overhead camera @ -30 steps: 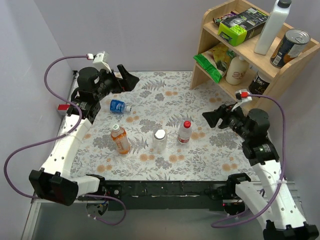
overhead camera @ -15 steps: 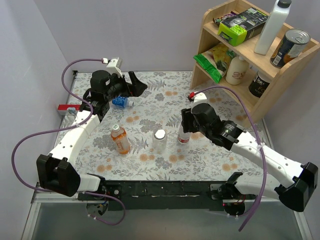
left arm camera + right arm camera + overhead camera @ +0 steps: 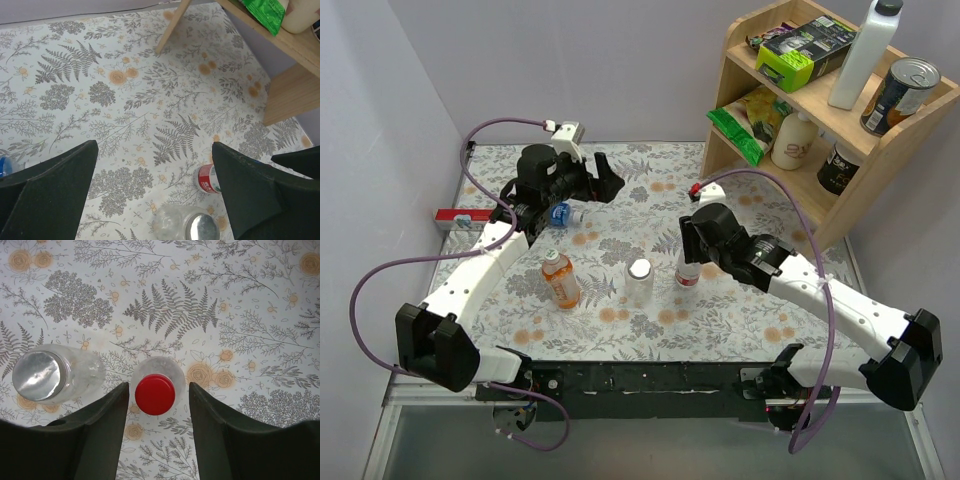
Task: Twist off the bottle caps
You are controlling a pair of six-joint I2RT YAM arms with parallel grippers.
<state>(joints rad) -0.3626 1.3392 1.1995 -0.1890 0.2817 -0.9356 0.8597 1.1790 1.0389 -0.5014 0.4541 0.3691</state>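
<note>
The red-labelled bottle point(image 3: 687, 273) stands upright mid-table, and its red cap point(image 3: 155, 394) sits between the fingers of my right gripper point(image 3: 159, 387), which is open with a thin gap on each side. Left of it is the squat clear bottle point(image 3: 639, 285) with its silver cap point(image 3: 36, 375). Further left stands the orange-liquid bottle point(image 3: 561, 283) with a white cap point(image 3: 552, 256). The blue-labelled bottle point(image 3: 558, 212) lies on its side, partly under my left arm. My left gripper point(image 3: 601, 177) hangs wide open above the mat with nothing in it, beyond the blue bottle.
A wooden shelf point(image 3: 790, 170) at the back right carries a tall white bottle point(image 3: 865, 50), a can point(image 3: 900, 92), green packets and a cream bottle. A red object point(image 3: 450, 214) lies at the table's left edge. A wall runs along the left side.
My right arm swung in from the right and came over the red-capped bottle, its jaws narrowing around the cap. My left arm moved right, over the blue-labelled bottle.
</note>
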